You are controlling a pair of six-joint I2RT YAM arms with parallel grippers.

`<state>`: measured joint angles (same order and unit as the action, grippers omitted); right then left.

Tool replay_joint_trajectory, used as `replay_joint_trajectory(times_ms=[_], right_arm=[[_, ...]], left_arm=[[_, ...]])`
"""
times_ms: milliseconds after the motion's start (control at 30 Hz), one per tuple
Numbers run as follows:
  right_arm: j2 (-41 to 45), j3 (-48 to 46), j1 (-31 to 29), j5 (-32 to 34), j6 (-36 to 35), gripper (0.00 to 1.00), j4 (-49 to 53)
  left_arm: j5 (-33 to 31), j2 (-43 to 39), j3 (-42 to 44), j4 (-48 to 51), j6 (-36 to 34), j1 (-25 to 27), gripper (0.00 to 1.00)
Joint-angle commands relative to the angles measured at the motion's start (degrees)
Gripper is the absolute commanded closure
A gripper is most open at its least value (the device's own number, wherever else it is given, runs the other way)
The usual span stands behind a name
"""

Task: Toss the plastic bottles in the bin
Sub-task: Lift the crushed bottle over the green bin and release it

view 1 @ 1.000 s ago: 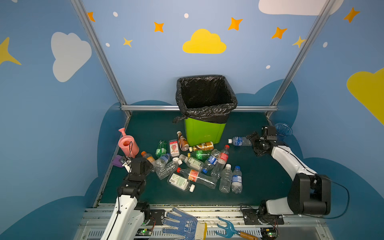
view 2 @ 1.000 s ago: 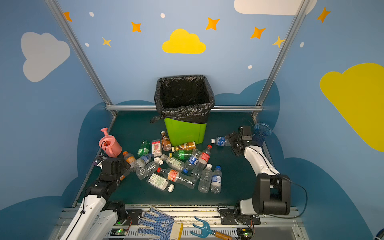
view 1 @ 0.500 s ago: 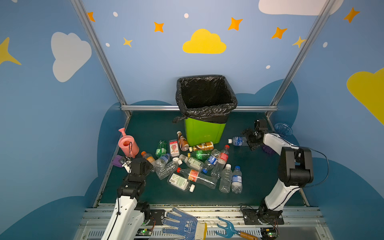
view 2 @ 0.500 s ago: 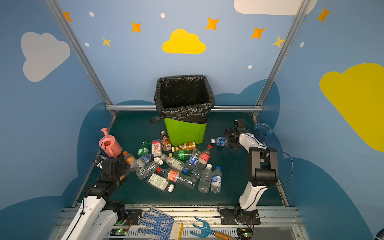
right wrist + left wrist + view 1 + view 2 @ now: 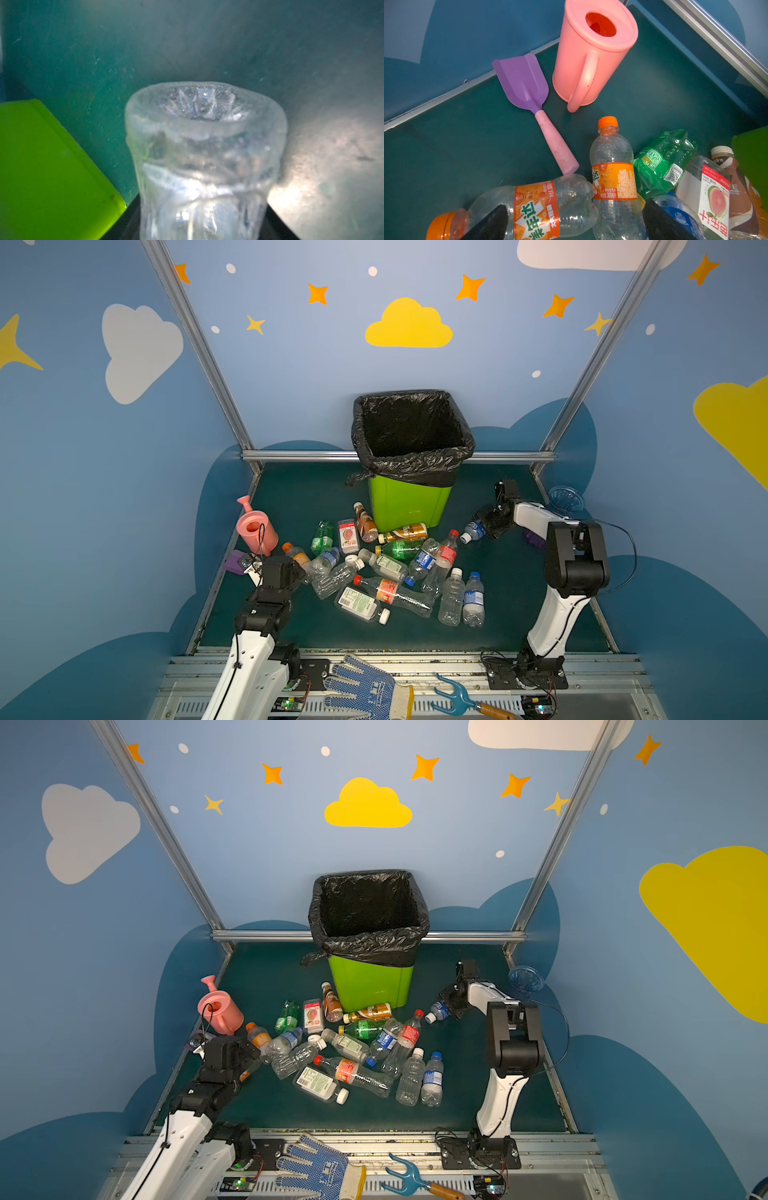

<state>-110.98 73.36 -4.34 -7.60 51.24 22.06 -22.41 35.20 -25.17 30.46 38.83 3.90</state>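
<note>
The lime-green bin (image 5: 409, 497) (image 5: 368, 982) with a black bag stands at the back middle. Several plastic bottles (image 5: 386, 568) lie heaped in front of it. To the right of the bin my right gripper (image 5: 488, 522) (image 5: 451, 1002) is shut on a clear bottle (image 5: 471, 531) (image 5: 436, 1011) with a blue label and white cap. In the right wrist view that bottle (image 5: 203, 145) fills the gap between the black fingers, its base towards the camera. My left gripper (image 5: 574, 226) (image 5: 291, 568) is open over two orange-labelled bottles (image 5: 612, 180) at the heap's left edge.
A pink watering can (image 5: 255, 529) (image 5: 591, 52) and a purple shovel (image 5: 523, 83) lie at the left wall. A blue ribbed vase (image 5: 565, 499) stands in the far right corner. A glove (image 5: 365, 689) and a blue fork tool (image 5: 455, 695) lie on the front rail.
My right arm has folded in towards the bottle by the bin and its jaws have closed on it. The left arm has not moved.
</note>
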Motion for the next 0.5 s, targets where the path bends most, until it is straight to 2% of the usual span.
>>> replay_joint_trajectory(times_ms=[0, 167, 267, 367, 467], right_arm=[[2.6, 2.1, -0.2, -1.1, -2.2, 0.45, 0.6], [11.9, 5.9, 0.6, -3.5, -5.8, 0.51, 0.0], [22.1, 8.9, 1.9, 0.0, -8.1, 0.52, -0.5], [32.6, 9.0, 4.7, 5.4, -6.9, 0.50, -5.2], [39.2, 10.1, 7.7, 7.3, -5.4, 0.49, -9.1]], left_arm=[[-1.1, 0.1, -0.8, 1.2, 0.3, 0.1, 0.00], [-1.3, 0.5, -0.8, 1.3, 0.6, 0.1, 0.00], [-1.9, 0.5, -1.1, 1.3, 0.5, 0.1, 0.00], [-2.0, 0.8, -1.6, 1.5, 0.0, 0.1, 0.00], [-1.9, 1.1, -1.6, 1.3, -0.1, 0.1, 0.00]])
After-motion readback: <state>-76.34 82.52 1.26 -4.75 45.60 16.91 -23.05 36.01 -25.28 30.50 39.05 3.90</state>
